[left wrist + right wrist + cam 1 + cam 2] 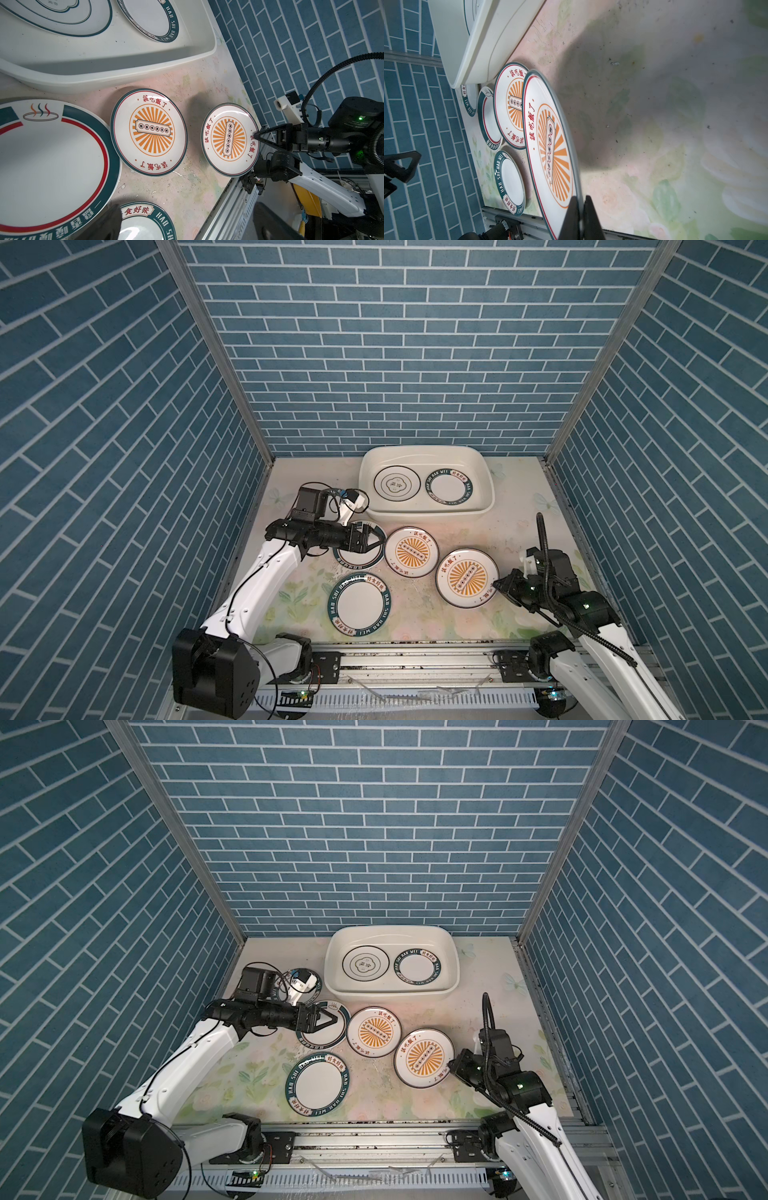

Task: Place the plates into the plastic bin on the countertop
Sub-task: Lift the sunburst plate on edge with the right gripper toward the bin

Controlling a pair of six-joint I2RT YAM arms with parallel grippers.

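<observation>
At left centre in both top views, the left end effector (374,542) hangs with its jaws apart and empty over a round white plate with a teal rim and red ring (357,563). The glossy white plastic bin (426,515) sits upper centre on the flowered cream counter (519,539), with two plates inside. At lower right, the right end effector (496,585) is clamped tight on the rim of a white plate with an orange sunburst centre (466,577).

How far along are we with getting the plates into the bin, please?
Done: the black-ringed plate and a lettered teal plate lie in the plastic bin. In hand: the right gripper pinches the rim of a sunburst plate. Left: four others outside the bin, the left gripper open above the red-ringed plate.
</observation>
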